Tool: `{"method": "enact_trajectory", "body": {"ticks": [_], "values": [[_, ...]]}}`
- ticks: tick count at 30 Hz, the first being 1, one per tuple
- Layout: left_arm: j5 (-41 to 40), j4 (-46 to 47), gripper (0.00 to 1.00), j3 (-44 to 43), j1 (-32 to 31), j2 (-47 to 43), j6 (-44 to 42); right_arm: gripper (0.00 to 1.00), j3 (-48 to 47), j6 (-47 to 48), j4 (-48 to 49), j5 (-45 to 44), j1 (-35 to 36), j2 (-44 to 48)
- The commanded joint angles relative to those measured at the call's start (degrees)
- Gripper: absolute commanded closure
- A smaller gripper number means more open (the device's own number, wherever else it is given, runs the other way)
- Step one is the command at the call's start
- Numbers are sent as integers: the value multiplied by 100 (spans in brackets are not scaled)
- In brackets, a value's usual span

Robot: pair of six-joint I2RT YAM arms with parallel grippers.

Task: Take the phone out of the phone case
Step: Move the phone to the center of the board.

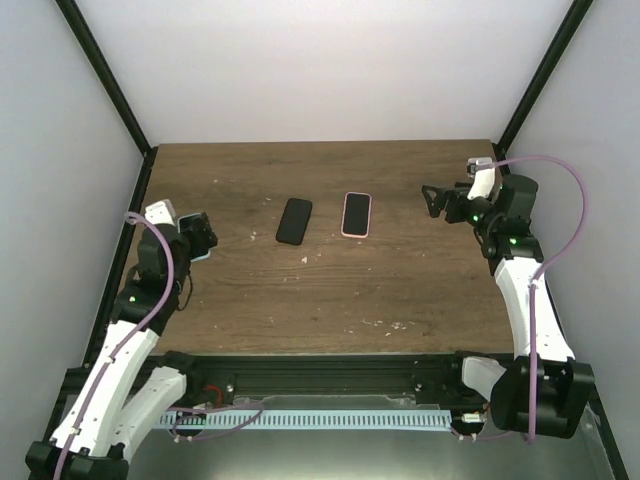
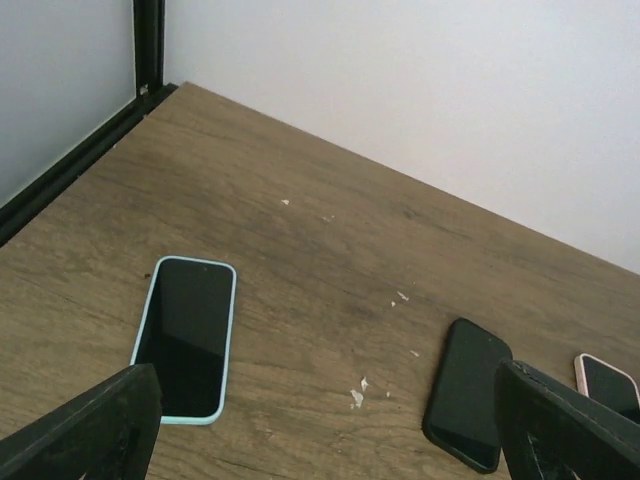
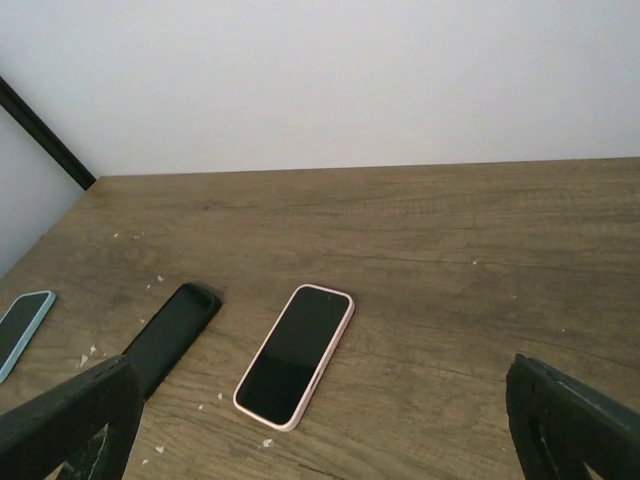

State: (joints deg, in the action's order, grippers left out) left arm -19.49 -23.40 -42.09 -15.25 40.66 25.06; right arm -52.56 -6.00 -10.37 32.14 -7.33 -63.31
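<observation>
Nothing is done yet: every phone is in its case, and both grippers are wide open and empty.
On the left, the left gripper [image 2: 325, 400] hangs wide open high above the blue-cased phone [image 2: 187, 338], which lies flat on the table [image 1: 300, 300], untouched. In the middle lie a black phone [image 1: 294, 221] and, near it, a pink-cased phone [image 1: 356, 214]. On the right, the right gripper [image 1: 433, 201] is up in the air, apart from the pink one. Grabbing and peeling are all left, I think.
</observation>
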Motion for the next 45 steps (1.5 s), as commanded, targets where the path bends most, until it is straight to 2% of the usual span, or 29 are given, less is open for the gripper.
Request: {"method": "enact_trajectory", "body": {"ticks": [1,5,9,15,19,22,26,35,39,45], "values": [[699,-438,9,-398,360,67,532,0,24,322,-197,440,-138,125],[792,-530,9,-580,600,49,582,0,8,613,-283,738,-212,68],[1079,-497,14,-366,748,-42,-99,0,-254,1100,-751,675,-116,-277],[2095,-1098,20,-414,713,107,-536,0,-721,1768,-1596,545,111,-1355],[1917,-1112,15,-67,579,-4,-708,0,-1156,2042,-1968,214,389,-2291],[1844,-861,13,199,518,-188,-898,0,-1664,2142,-2298,-187,649,-3053],[1785,-666,13,411,500,-391,-1027,0,-2516,2157,-2691,-202,873,-3990],[2374,-704,15,449,479,-30,-1089,0,-4735,1827,-3059,-659,1364,-6129],[3279,-458,18,548,424,96,-1184,0,-5389,1589,-3018,-892,1648,-6711],[3278,-425,15,577,79,115,-1239,0,-6169,1487,-3101,-1027,2034,-7373]]}}
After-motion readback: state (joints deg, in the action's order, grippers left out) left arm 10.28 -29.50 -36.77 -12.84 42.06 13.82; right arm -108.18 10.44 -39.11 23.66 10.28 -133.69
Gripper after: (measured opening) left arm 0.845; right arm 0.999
